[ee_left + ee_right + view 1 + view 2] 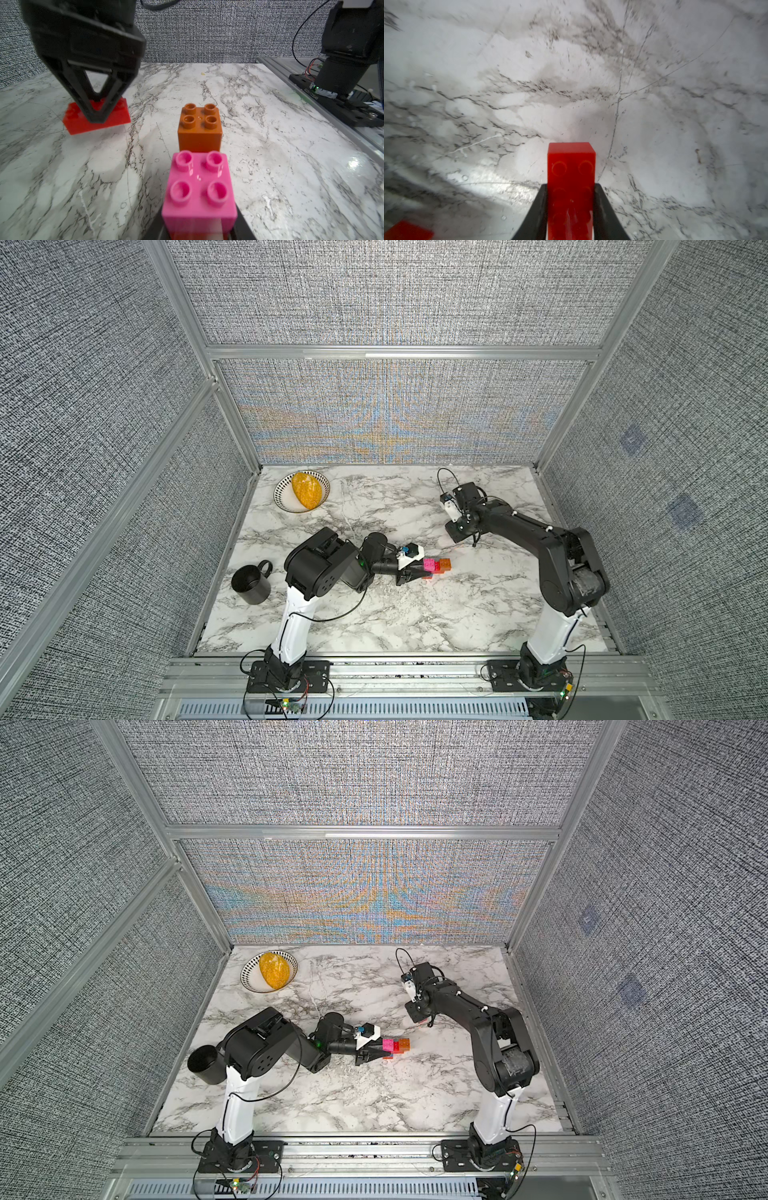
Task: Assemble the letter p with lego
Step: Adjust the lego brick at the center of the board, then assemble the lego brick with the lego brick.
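Note:
My left gripper point(417, 569) is shut on the letter p point(436, 566), a small cluster near the table's middle. In the left wrist view the cluster's pink brick point(199, 187) sits between the jaws with red under it, and an orange brick point(199, 128) lies beyond it. In both top views the cluster point(397, 1046) shows pink, red and orange. My right gripper point(571, 185) is shut on a long red lego point(571, 158) low over the marble, further back and to the right point(475, 540). The left wrist view shows its fingers point(95, 112) straddling that red brick point(118, 118).
A dotted white bowl point(280, 499) holding a yellow lump point(306, 489) stands at the back left. A black mug point(250, 585) stands by the left edge beside my left arm. A corner of another red piece point(406, 230) shows in the right wrist view.

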Robot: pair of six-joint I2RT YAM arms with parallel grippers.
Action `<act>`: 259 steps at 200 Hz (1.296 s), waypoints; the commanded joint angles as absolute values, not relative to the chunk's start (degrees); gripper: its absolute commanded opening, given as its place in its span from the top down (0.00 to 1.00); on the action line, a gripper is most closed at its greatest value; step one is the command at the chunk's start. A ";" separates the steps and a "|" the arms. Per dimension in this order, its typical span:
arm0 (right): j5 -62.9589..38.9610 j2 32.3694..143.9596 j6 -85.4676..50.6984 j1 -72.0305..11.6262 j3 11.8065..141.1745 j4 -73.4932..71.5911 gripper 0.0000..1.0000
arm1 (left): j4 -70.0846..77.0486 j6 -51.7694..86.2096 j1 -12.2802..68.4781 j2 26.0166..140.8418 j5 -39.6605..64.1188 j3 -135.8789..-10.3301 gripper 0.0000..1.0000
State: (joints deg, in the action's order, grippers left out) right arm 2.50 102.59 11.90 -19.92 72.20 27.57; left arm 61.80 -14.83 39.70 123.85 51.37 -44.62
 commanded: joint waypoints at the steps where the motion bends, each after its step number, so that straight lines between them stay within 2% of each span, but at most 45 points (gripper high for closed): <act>1: -0.35 98.10 17.84 -20.36 73.33 30.45 0.91 | 45.93 -17.13 39.59 125.43 46.75 -44.39 1.00; 54: -7.22 87.56 44.98 -23.13 73.20 39.06 0.92 | 46.85 -17.06 39.11 126.98 49.20 -45.19 1.00; 84: -9.76 86.91 52.82 -24.31 74.44 43.72 0.95 | 49.35 -16.11 38.60 128.03 50.02 -45.20 1.00; 184: -8.21 89.29 52.40 -34.28 73.52 47.91 0.96 | 52.84 -15.03 38.28 129.42 50.36 -44.92 1.00; 259: -6.93 86.11 51.18 -36.33 69.79 48.17 0.96 | 53.89 -14.24 38.24 129.78 50.65 -44.91 1.00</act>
